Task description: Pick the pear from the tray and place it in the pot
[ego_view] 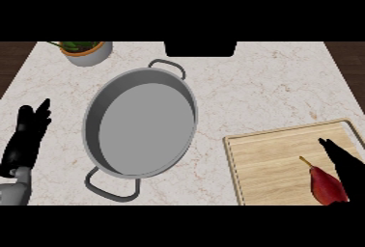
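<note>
Dark red pear [327,185] with thin stem lies on pale wooden tray [274,166] at right of marbled surface [264,91]; right hand [345,166] just beside it, fingers straight, holding nothing. Large grey two-handled metal pot [140,124] well apart, centre. Left hand [27,137] open, resting at left edge

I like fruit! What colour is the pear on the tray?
The pear is dark red with a thin yellowish stem, seen in the head view.

Black hands [27,140]; left forearm [13,192] apparently grey.
</note>
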`<state>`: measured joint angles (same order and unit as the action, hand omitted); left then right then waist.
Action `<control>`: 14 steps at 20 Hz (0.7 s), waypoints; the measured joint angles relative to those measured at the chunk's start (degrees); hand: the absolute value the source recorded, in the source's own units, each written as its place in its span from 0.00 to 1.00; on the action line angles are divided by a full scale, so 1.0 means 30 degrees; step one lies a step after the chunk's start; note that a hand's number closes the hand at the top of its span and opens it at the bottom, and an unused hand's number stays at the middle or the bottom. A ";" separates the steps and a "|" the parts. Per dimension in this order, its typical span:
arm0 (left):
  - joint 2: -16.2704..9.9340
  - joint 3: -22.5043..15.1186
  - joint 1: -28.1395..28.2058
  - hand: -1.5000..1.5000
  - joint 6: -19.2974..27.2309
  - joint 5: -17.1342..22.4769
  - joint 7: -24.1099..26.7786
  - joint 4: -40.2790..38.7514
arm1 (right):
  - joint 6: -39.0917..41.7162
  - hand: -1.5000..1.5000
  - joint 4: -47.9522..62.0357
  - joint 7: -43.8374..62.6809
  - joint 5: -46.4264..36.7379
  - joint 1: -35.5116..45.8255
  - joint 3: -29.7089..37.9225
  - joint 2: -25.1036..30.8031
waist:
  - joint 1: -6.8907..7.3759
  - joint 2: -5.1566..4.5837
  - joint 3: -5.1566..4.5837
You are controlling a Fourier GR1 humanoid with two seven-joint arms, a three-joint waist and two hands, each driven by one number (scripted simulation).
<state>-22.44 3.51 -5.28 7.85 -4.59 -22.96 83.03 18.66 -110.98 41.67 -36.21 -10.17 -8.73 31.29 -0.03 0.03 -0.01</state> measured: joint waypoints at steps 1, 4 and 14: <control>0.0140 0.0007 0.0153 0.50 0.0017 -0.0152 -0.0023 0.0192 | 0.0153 0.00 0.0344 -0.0068 -0.0136 0.0209 0.0126 -0.0188 | 0.0008 0.0000 0.0005; 0.0030 0.0539 -0.0052 0.50 -0.0468 -0.0143 0.0359 -0.0315 | 0.0734 0.00 0.1150 -0.0140 -0.0341 0.0655 0.0420 -0.0627 | 0.0007 -0.0006 0.0002; 0.0988 0.0893 -0.0173 0.50 -0.0748 -0.1151 -0.0117 0.0162 | 0.0945 0.00 0.2968 -0.1986 -0.1546 0.0473 0.1334 -0.2186 | -0.0016 -0.0003 0.0004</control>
<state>-19.48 6.19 -5.80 5.61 -8.05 -23.32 83.52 21.49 -102.08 35.71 -40.85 -8.75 -4.73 24.74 -0.08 0.03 0.01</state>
